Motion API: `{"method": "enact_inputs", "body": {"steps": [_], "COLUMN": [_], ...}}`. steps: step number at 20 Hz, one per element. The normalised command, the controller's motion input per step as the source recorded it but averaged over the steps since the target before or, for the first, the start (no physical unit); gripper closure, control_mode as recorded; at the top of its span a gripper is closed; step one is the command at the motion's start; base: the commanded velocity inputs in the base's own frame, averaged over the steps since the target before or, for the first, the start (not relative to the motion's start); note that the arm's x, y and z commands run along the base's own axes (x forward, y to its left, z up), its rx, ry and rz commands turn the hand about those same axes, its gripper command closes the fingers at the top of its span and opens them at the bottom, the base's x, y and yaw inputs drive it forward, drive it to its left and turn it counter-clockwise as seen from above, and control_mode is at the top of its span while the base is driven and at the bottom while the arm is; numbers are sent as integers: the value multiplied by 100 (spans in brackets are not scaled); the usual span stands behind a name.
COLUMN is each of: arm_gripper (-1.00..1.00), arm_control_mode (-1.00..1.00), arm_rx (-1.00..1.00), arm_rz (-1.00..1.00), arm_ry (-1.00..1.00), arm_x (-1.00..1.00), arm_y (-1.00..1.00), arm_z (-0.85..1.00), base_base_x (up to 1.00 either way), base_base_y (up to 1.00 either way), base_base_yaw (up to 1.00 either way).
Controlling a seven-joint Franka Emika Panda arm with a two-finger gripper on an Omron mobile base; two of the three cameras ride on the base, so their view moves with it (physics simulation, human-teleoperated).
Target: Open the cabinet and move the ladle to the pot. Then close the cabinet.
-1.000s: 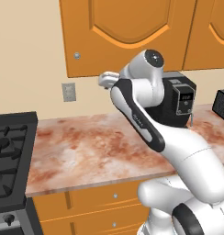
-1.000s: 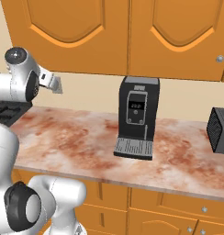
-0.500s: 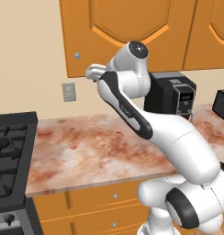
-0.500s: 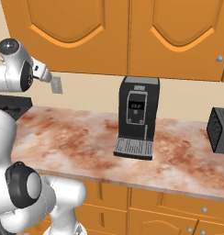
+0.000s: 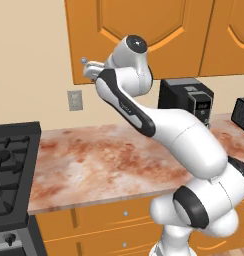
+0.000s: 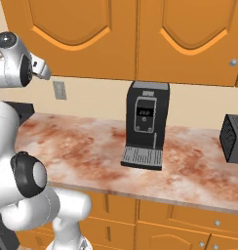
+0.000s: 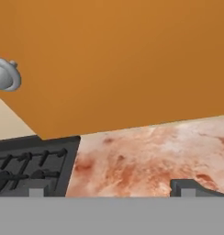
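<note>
The cabinet (image 5: 139,30) is an orange wall cabinet, and its arched door is closed. Its small round silver knob (image 5: 84,60) sits at the door's lower left corner. My gripper (image 5: 90,70) is raised right beside that knob, just below and to its right. In the hand view the cabinet door (image 7: 118,64) is close ahead, with the knob (image 7: 3,76) off to the left of my gripper (image 7: 111,192). The fingertips (image 7: 36,192) stand wide apart, open, with nothing between them. In the right base view the gripper (image 6: 43,70) is level with the cabinet's lower edge. The ladle and the pot are out of view.
A black coffee machine (image 5: 189,97) stands on the marbled counter (image 5: 104,160) to the right of the arm. A black stove (image 5: 11,170) adjoins the counter's left end. A wall outlet (image 5: 74,100) sits under the cabinet. Another dark appliance (image 6: 233,139) is at the far right.
The arm has swung left and up, bringing the hand to the cabinet door's lower left corner by the knob. The jaws stayed open.
</note>
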Motion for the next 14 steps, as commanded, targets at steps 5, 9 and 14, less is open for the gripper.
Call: {"method": "enact_inputs", "body": {"steps": [5,9,14], "arm_gripper": [-100,-100,-100], "arm_control_mode": [-100,-100,-100], "arm_rx": [0,2,1], "arm_rz": [0,0,0], "arm_ry": [0,0,0], "arm_x": [18,22,24], "arm_y": [21,20,28], "arm_z": [20,21,20], "base_base_x": [0,0,0], "base_base_y": [0,0,0], "base_base_yaw": [0,0,0]}}
